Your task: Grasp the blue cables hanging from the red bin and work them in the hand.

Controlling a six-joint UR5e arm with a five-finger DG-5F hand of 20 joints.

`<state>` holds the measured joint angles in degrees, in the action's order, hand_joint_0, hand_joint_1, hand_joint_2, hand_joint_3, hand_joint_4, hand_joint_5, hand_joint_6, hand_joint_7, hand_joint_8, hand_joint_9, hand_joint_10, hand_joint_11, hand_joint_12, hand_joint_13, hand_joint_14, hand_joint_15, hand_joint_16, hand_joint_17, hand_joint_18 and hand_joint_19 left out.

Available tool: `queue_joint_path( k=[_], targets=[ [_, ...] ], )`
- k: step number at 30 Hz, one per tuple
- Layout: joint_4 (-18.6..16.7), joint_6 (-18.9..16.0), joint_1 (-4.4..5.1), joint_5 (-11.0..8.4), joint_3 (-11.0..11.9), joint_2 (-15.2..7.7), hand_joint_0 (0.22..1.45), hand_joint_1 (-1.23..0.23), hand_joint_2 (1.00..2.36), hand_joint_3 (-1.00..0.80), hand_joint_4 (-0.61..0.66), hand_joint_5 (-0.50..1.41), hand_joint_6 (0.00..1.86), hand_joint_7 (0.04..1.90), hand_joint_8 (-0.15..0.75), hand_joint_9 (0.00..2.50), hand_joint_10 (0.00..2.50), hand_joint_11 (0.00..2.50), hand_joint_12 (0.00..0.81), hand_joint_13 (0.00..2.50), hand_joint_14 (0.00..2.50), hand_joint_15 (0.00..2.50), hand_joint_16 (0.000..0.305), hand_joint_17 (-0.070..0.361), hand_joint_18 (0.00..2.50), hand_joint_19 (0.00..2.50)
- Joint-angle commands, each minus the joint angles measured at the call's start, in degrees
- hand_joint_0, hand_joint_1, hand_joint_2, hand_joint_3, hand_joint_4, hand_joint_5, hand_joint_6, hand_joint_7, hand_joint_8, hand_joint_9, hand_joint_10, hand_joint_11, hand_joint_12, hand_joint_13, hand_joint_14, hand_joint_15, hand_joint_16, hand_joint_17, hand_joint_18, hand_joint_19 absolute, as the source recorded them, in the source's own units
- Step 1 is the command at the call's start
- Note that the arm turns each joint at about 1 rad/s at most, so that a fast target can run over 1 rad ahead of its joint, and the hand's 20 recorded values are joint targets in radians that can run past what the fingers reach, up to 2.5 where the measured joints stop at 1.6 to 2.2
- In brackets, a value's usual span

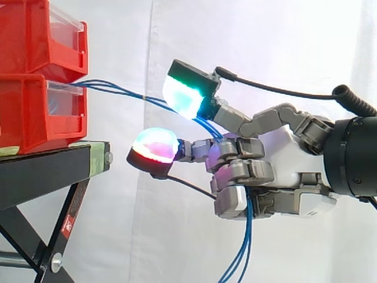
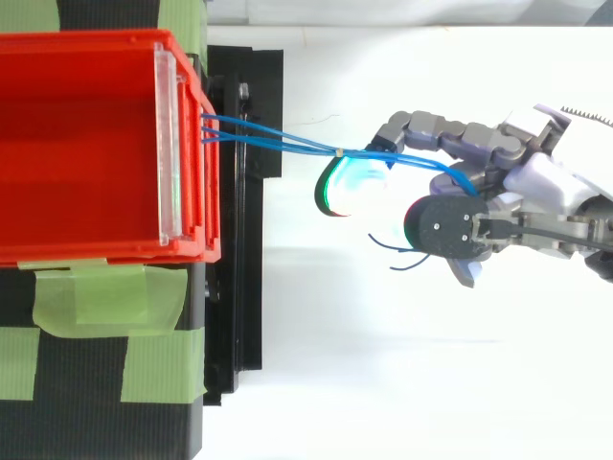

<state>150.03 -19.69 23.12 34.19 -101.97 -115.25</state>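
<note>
The hand (image 1: 283, 156) has its lower fingers curled round the blue cables (image 1: 121, 90), which run almost level across to the red bin (image 1: 35, 112), loose ends dangling below.

Blue cables (image 2: 287, 142) stretched from red bin (image 2: 86, 144) (front edge), hand (image 2: 546, 187) with fingers (image 2: 450, 129) curled round them, black stand (image 2: 244, 287) beneath

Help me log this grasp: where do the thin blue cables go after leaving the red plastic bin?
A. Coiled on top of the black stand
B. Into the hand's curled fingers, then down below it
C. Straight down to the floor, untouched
B: the thin blue cables stretch from the red plastic bin across to the hand, whose curled fingers close round them, and their loose ends hang beneath it.
</note>
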Motion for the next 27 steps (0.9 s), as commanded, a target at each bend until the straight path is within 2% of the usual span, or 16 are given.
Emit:
queue_joint_path(
  k=[1, 27],
  targets=[
    [0.00, 0.00, 0.00, 0.00, 0.02, 0.02, 0.87, -0.67, 1.00, -0.95, 0.16, 0.25, 0.17, 1.31, 0.277, 1.05, 2.50, 2.50, 0.411, 1.28, 2.50, 1.82, 0.041, 0.093, 1.34, 1.13],
    [0.00, 0.00, 0.00, 0.00, 0.02, 0.02, 0.87, -0.67, 1.00, -0.96, 0.16, 0.26, 0.16, 1.32, 0.277, 1.05, 2.50, 2.50, 0.411, 1.28, 2.50, 1.82, 0.041, 0.093, 1.34, 1.13]
  ],
)
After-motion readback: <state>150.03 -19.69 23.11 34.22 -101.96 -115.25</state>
